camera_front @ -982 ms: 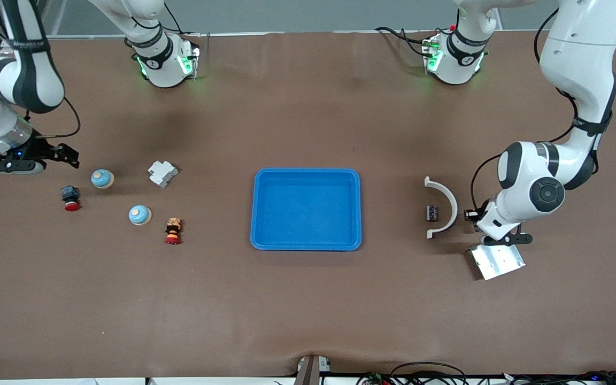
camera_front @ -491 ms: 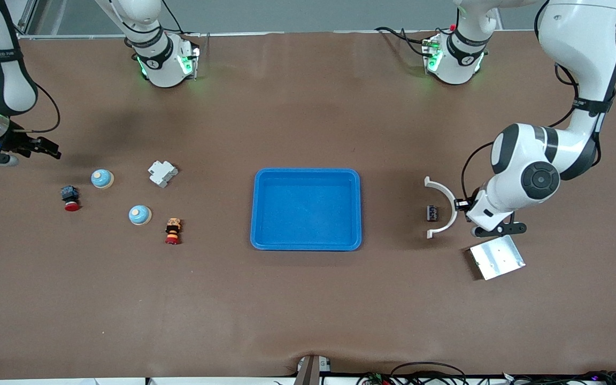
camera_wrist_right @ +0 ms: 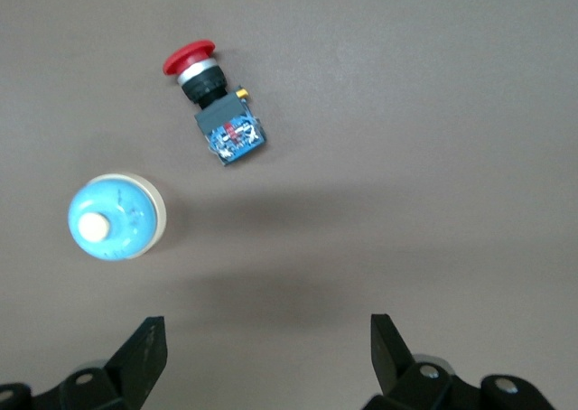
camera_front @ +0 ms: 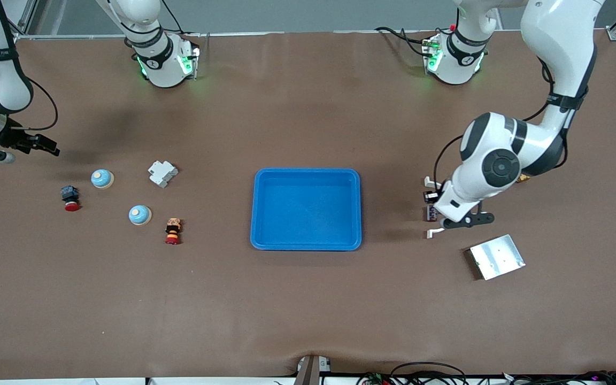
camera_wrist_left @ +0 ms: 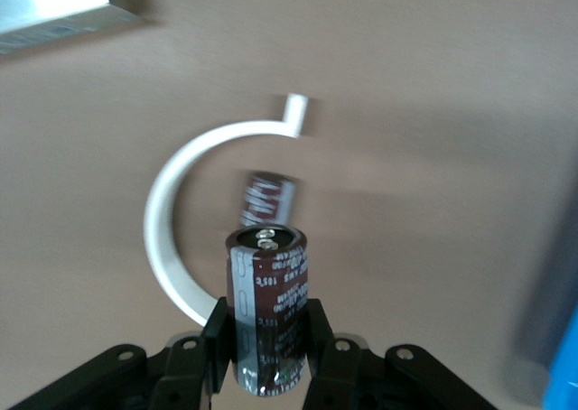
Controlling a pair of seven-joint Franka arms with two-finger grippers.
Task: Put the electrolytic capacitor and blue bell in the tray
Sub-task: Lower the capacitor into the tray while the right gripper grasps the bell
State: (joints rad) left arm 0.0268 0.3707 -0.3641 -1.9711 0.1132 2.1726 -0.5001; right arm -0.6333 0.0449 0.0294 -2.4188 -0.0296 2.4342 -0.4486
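Observation:
My left gripper (camera_wrist_left: 266, 327) is shut on a dark red electrolytic capacitor (camera_wrist_left: 268, 288) and holds it upright. In the front view the left gripper (camera_front: 430, 197) is over a white arc bracket (camera_front: 435, 232), beside the blue tray (camera_front: 306, 243). A second capacitor (camera_wrist_left: 268, 198) lies on the table inside the arc (camera_wrist_left: 167, 211) and also shows in the front view (camera_front: 431, 214). Two blue bells (camera_front: 102, 178) (camera_front: 139, 215) stand toward the right arm's end. My right gripper (camera_front: 46, 147) is open and empty beside the first bell (camera_wrist_right: 116, 217), in the air (camera_wrist_right: 266, 338).
A red push button (camera_front: 70, 198) lies beside the first bell and shows in the right wrist view (camera_wrist_right: 217, 103). A white plastic part (camera_front: 162, 173) and a red and orange button (camera_front: 172, 230) lie near the bells. A silver metal plate (camera_front: 496, 256) lies nearer the camera than the left gripper.
My left arm has moved with the capacitor from beside the silver plate to over the white arc, toward the tray. My right gripper drew back toward the table's end, and is still moving.

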